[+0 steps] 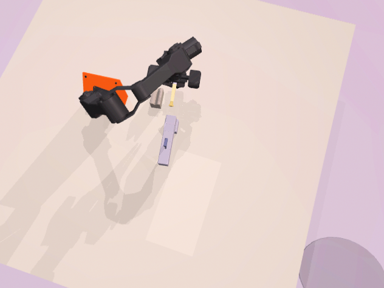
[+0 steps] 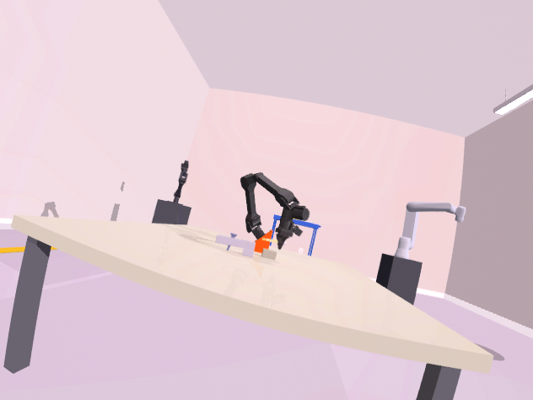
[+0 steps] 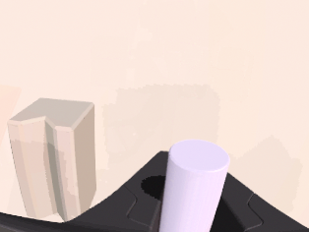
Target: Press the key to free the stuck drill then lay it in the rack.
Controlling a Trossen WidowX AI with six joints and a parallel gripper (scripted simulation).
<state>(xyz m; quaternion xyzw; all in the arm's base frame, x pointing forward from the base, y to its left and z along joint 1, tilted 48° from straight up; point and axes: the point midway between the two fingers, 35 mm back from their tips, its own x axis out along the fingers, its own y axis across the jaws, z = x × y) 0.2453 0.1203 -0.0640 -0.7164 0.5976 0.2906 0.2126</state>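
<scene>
The gripper (image 1: 174,84) (image 2: 280,245) (image 3: 191,208) is shut on the drill's pale lavender shank, which stands up between the dark fingers in the wrist view. The drill (image 1: 172,94) (image 2: 270,240) (image 3: 196,179) has a yellow length that points toward the lavender holder (image 1: 169,123) (image 2: 224,240); a gap separates them in the top view. The dark blue key (image 1: 165,142) (image 2: 233,235) is on the holder. The beige grooved rack (image 1: 157,98) (image 2: 269,254) (image 3: 54,157) stands on the table beside the drill, to its left in the top view. The fingertips are mostly hidden there.
An orange plate (image 1: 100,81) (image 2: 261,245) lies at the arm's base. A lighter rectangle (image 1: 186,207) shows on the table (image 1: 263,139) (image 2: 344,297) beyond the holder. Other arms on dark pedestals and a blue frame (image 2: 314,240) stand in the background.
</scene>
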